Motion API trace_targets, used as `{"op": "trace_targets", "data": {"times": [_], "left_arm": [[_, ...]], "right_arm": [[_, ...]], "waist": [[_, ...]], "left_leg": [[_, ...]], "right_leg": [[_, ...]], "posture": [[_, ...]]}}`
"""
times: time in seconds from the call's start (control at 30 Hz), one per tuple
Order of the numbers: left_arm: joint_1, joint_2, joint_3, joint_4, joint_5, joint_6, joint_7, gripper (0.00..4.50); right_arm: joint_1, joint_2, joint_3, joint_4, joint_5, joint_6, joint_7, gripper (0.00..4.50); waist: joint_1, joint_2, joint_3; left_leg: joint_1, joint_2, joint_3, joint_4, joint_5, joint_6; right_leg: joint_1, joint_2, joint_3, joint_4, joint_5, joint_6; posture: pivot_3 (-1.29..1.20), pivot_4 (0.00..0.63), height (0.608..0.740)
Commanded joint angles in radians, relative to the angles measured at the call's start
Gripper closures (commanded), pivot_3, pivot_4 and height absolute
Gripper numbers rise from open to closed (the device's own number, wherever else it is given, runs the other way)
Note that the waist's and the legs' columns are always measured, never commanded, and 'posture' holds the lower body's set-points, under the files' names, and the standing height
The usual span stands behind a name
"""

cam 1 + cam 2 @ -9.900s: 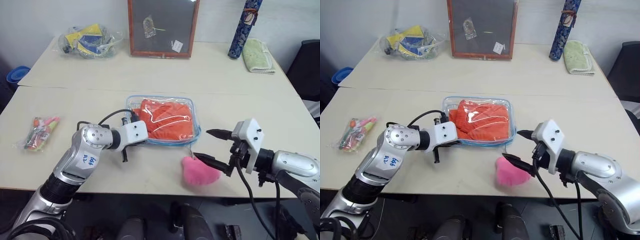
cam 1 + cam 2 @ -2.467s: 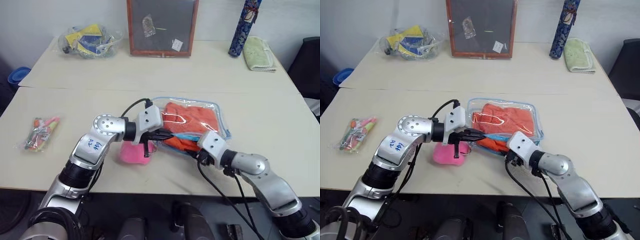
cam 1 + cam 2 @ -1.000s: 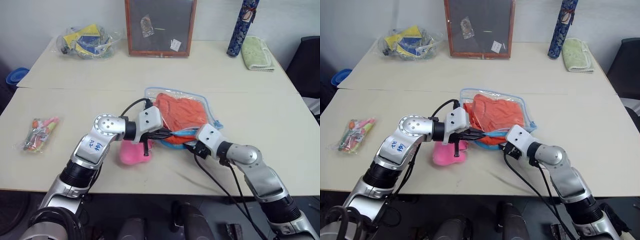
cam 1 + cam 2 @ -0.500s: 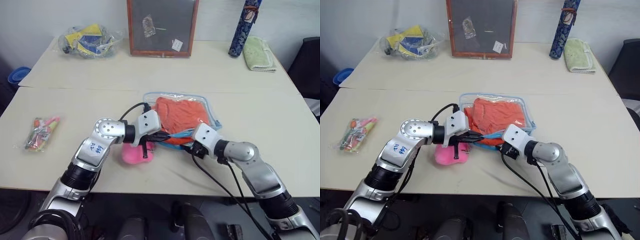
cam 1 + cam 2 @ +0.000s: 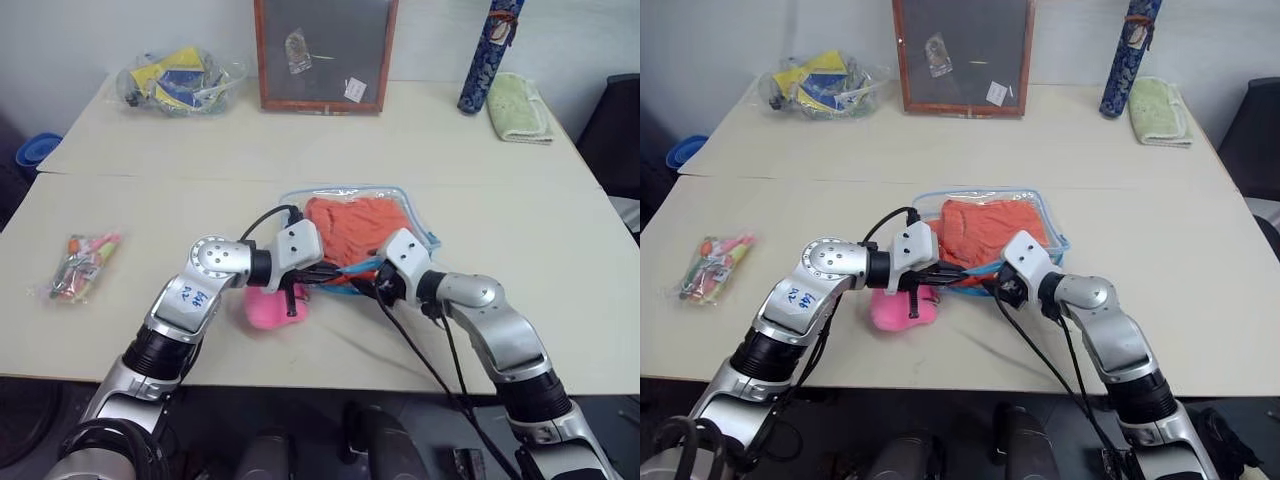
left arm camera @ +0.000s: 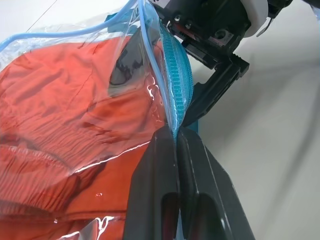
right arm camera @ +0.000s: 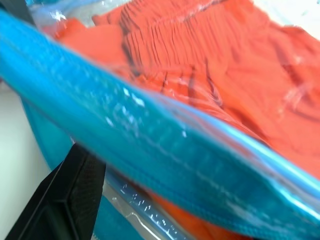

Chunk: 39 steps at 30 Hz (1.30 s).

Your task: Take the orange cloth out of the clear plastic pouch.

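Note:
The clear plastic pouch (image 5: 415, 215) lies mid-table with the orange cloth (image 5: 352, 222) crumpled inside it. My left gripper (image 5: 337, 272) is shut on the pouch's light blue zipper edge (image 6: 172, 87) at its near side and holds that edge raised. My right gripper (image 5: 368, 284) stands open close beside it at the pouch's mouth. One of its black fingers (image 7: 65, 200) sits under the blue edge (image 7: 150, 145), with the cloth (image 7: 210, 65) just behind. Its other finger is hidden.
A pink fluffy ball (image 5: 268, 308) lies under my left wrist. At the left lies a small packet of colourful items (image 5: 82, 265). Along the back stand a bag of yellow and blue items (image 5: 180, 80), a framed board (image 5: 325, 50), a blue tube (image 5: 488, 55) and a green towel (image 5: 518, 108).
Ten seconds ago the pouch lay flat and neither gripper held it. Over the last second my right gripper edged in toward the pouch's mouth and rolled a little. The left kept its grip.

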Motion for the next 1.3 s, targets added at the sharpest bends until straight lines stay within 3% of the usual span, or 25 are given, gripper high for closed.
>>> {"op": "trace_targets", "data": {"times": [0.03, 0.13, 0.43, 0.53, 0.83, 1.0, 1.2, 1.3], "left_arm": [[-0.006, 0.003, 0.003, -0.037, -0.001, -0.017, -0.003, 4.5], [-0.009, 0.003, 0.004, -0.031, 0.0, -0.019, -0.003, 4.5], [-0.012, 0.004, 0.006, -0.023, 0.002, -0.022, 0.0, 4.5], [-0.015, 0.006, 0.009, -0.017, 0.004, -0.027, 0.0, 4.5], [-0.02, 0.005, 0.011, 0.004, 0.014, -0.037, 0.009, 4.5], [-0.026, -0.011, -0.001, 0.071, 0.08, -0.027, 0.085, 4.5], [-0.059, -0.041, 0.018, 0.144, 0.111, -0.001, 0.162, 4.5], [-0.089, -0.042, 0.027, 0.196, 0.125, -0.022, 0.183, 4.5]], "right_arm": [[0.004, -0.054, 0.018, 0.005, -0.054, -0.056, -0.005, 0.92], [0.006, -0.126, 0.107, 0.027, -0.171, -0.165, -0.006, 0.92], [-0.043, -0.126, 0.145, 0.162, -0.302, -0.233, -0.094, 0.92], [-0.048, -0.115, 0.136, 0.189, -0.298, -0.251, -0.088, 1.51], [-0.043, -0.116, 0.132, 0.19, -0.288, -0.279, -0.066, 4.39], [0.015, -0.175, 0.14, 0.14, -0.271, -0.42, 0.008, 4.45], [0.17, -0.333, 0.103, -0.123, -0.058, -0.613, 0.288, 4.45], [0.267, -0.463, 0.058, -0.21, -0.011, -0.678, 0.403, 4.45]], "waist": [[0.0, 0.0, 0.0], [0.0, 0.0, 0.0], [0.0, -0.001, 0.0], [0.001, -0.001, 0.0], [0.001, -0.001, 0.0], [0.003, -0.001, -0.001], [0.003, -0.001, -0.001], [0.004, -0.001, 0.0]], "left_leg": [[0.0, 0.0, 0.0, 0.0, 0.0, 0.0], [0.0, 0.0, 0.0, 0.0, 0.0, 0.0], [0.002, 0.0, 0.0, 0.0, 0.0, 0.0], [0.002, 0.0, 0.0, 0.0, 0.0, 0.0], [0.002, 0.0, 0.0, 0.0, 0.0, 0.0], [0.001, -0.001, -0.001, 0.0, 0.0, 0.0], [0.001, 0.0, -0.001, -0.001, 0.0, 0.0], [0.001, 0.0, -0.001, -0.001, 0.0, 0.0]], "right_leg": [[0.0, 0.0, 0.0, 0.0, 0.0, 0.0], [0.0, 0.0, 0.0, 0.0, 0.0, 0.0], [0.002, -0.001, 0.0, 0.0, 0.0, 0.0], [0.002, -0.002, 0.0, 0.0, 0.0, 0.0], [0.002, -0.002, 0.0, 0.0, 0.0, 0.0], [0.002, -0.002, -0.001, 0.0, 0.0, 0.0], [0.002, -0.001, -0.002, -0.002, 0.0, 0.0], [0.002, -0.001, -0.002, -0.002, 0.0, 0.0]], "posture": [[0.0, 0.15, 0.74], [0.0, 0.15, 0.74], [0.0, 0.15, 0.74], [0.0, 0.15, 0.74], [0.0, 0.15, 0.74], [0.0, 0.15, 0.74], [0.0, 0.15, 0.74], [0.0, 0.15, 0.74]]}}
